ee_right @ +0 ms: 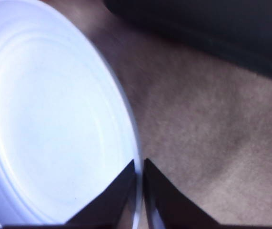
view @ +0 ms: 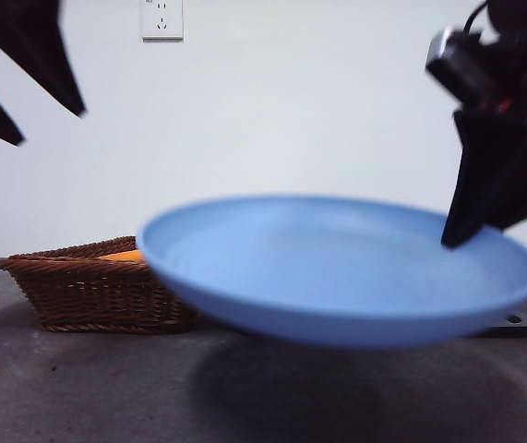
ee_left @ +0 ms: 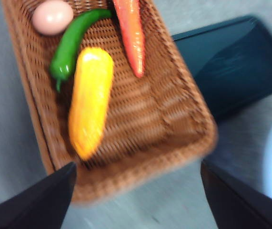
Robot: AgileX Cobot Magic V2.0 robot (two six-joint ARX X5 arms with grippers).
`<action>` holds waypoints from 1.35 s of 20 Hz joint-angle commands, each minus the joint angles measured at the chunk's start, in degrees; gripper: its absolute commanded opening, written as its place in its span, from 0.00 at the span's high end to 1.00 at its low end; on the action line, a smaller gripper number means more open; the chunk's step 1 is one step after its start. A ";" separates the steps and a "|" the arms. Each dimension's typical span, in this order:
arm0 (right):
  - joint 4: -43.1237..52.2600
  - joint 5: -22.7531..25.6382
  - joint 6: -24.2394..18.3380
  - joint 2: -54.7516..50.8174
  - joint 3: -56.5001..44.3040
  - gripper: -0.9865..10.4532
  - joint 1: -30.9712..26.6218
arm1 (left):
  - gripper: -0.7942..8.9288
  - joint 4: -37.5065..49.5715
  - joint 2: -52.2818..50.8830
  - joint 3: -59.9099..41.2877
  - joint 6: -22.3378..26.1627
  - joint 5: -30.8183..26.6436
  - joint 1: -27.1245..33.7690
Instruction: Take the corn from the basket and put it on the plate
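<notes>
Nearest in the front view, the plate hangs clear of the table, tilted, with its shadow on the surface beneath it. The right gripper is clenched on the plate's rim; in the right wrist view its two jaws meet on either side of that rim.

Behind the plate stands the basket, with an orange sliver of its contents just showing above the braided edge. The left gripper hovers above the basket's near end, jaws spread wide and holding nothing.

The corn lies flat on the basket floor, its long axis running along the basket's length, one blunt end pointing toward the left gripper. Beside it lie a green pepper, a carrot and a pale egg. A black tray lies just beside the basket.
</notes>
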 commanded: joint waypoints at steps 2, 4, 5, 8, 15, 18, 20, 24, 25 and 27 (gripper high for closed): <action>0.00 -0.50 2.05 -4.24 0.94 0.91 -2.01 | 0.48 0.24 11.50 8.57 6.01 -3.41 -2.19; -0.35 -0.50 2.29 -6.29 0.94 0.91 -3.96 | 0.48 0.22 17.84 12.76 7.15 -5.60 -3.08; -0.57 -0.52 2.29 -7.04 0.94 0.91 -4.87 | 0.48 0.20 20.65 14.47 8.13 -6.29 -3.37; -0.68 -0.55 2.27 -8.41 0.94 0.91 -6.95 | 0.48 -0.13 27.98 18.36 9.66 -7.85 -3.69; -0.66 -0.63 2.01 -8.61 0.92 0.91 -8.83 | 0.48 2.08 37.07 20.52 10.93 -10.32 -3.78; -0.68 -0.66 1.99 -8.61 0.92 0.91 -8.83 | 0.48 3.32 39.19 20.52 10.93 -10.32 -3.78; -0.66 -0.63 1.99 -8.61 0.94 0.91 -8.83 | 0.48 3.41 40.19 20.52 10.93 -10.32 -3.78; -0.20 -0.57 1.99 -8.61 0.92 0.91 -8.85 | 0.51 4.66 40.83 20.52 10.93 -10.29 -3.78; -0.07 -0.59 1.99 -8.61 0.94 0.91 -8.85 | 0.51 4.55 40.87 20.52 10.93 -10.29 -3.78; 0.20 -0.59 1.99 -8.61 0.94 0.91 -8.83 | 0.52 4.66 41.35 20.52 10.93 -10.32 -3.78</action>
